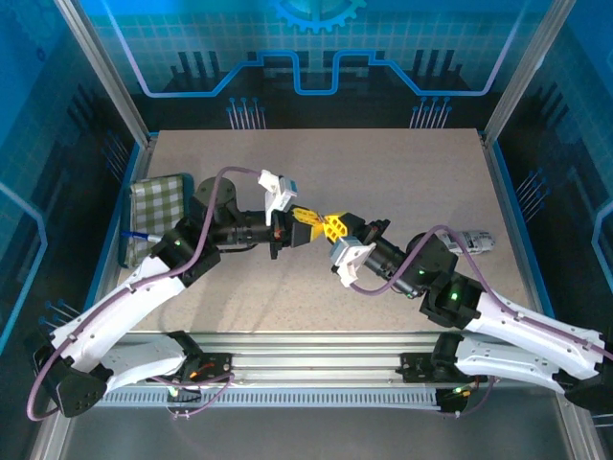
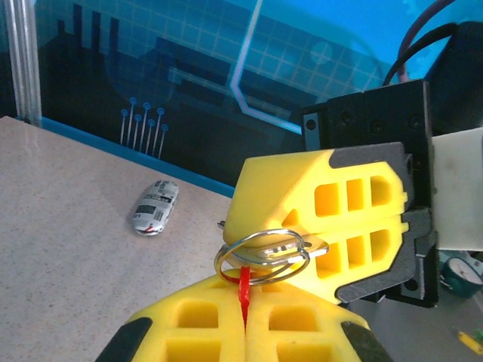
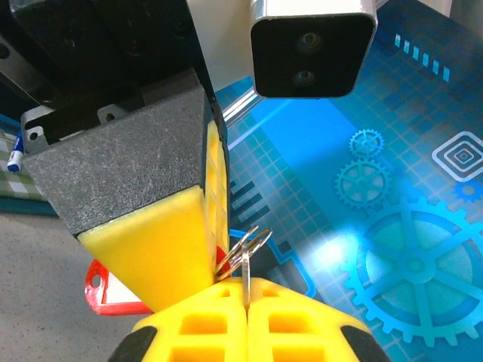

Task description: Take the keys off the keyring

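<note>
High above the tabletop (image 1: 402,172), two robot arms are meeting fingertip to fingertip. The left end effector (image 2: 245,317) is clenching a red tag (image 2: 244,285) hanging from the keyring (image 2: 260,256). The right end effector (image 3: 245,305) is pinching what appears to be the key (image 3: 245,270), not yet off the ring, so the removal is looking barely begun. The key is lying roughly level, its long axis running from the ring into the right fingers; which end is the head cannot be told. Beyond, a grey labelled object (image 2: 155,206) is lying on the tabletop.
</note>
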